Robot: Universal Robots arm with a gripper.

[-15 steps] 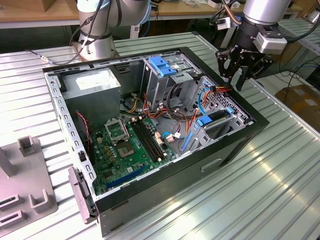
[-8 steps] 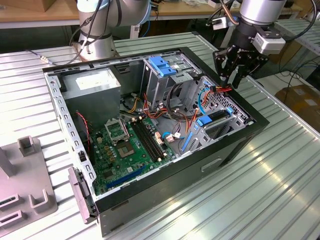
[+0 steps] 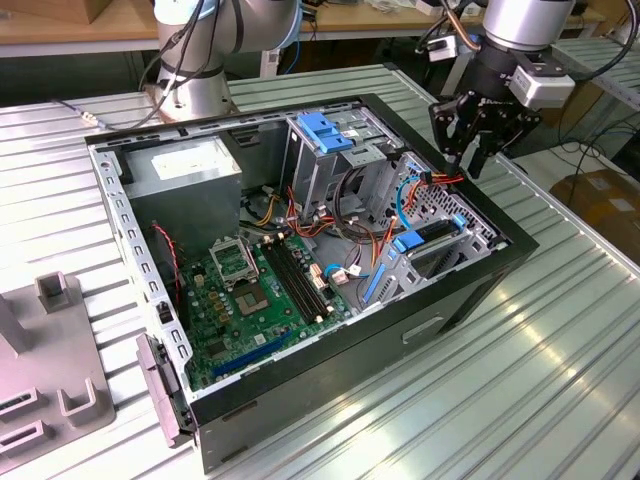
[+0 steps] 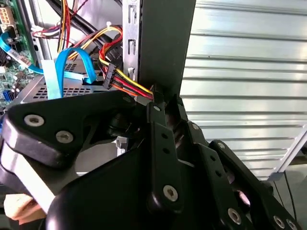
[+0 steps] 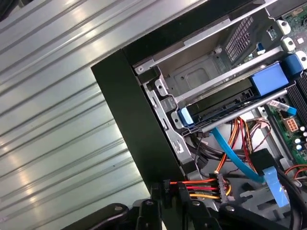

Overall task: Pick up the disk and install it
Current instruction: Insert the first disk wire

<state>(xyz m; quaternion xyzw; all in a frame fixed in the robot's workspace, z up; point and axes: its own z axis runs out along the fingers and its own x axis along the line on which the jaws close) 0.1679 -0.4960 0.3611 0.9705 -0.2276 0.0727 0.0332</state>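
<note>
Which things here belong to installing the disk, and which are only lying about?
Job: gripper; disk with blue bracket, in its bay; computer case below the gripper.
Lying about: grey fixture at the exterior view's left; cardboard box at its right; power supply box.

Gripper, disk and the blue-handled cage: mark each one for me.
gripper [image 3: 478, 152], exterior view, between its fingertips.
disk [image 5: 225, 106], first wrist view, dark side edge inside the bay.
blue-handled cage [image 3: 322, 130], exterior view, on the blue handle.
</note>
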